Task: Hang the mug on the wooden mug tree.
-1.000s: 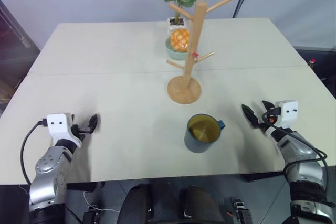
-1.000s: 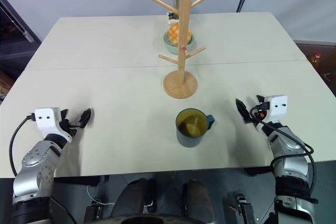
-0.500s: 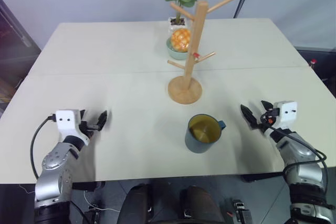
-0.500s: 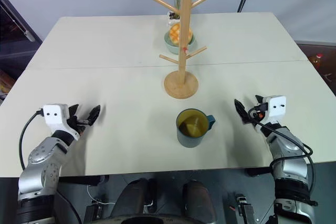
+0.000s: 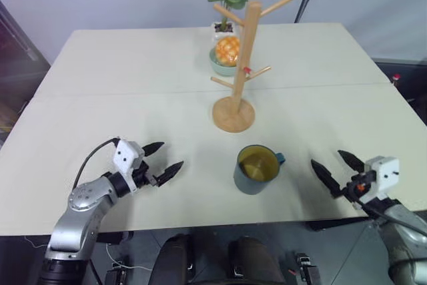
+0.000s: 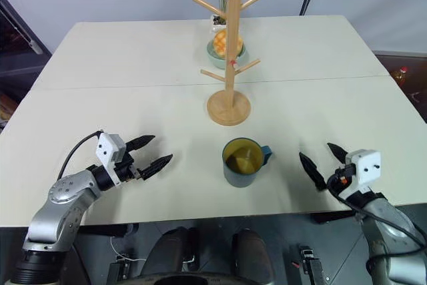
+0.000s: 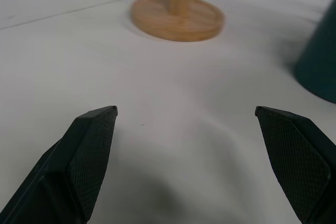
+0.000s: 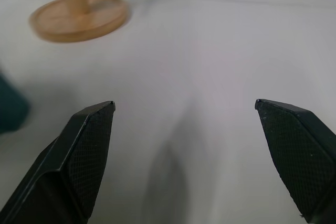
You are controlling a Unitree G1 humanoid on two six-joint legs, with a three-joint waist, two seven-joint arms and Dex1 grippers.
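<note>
Two end effectors, left (image 5: 162, 155) and right (image 5: 335, 166), gape wide and empty beside the mug (image 5: 255, 169); a careless nudge could tip it across the tabletop (image 5: 133, 78).

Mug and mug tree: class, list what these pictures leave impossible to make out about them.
- mug: left wrist view, cut off by the edge; handle and rim unseen.
- wooden mug tree: both wrist views, pole cut off by the edge, pegs unseen.
- small red mark on the tree's peg: head views, too small to identify.
</note>
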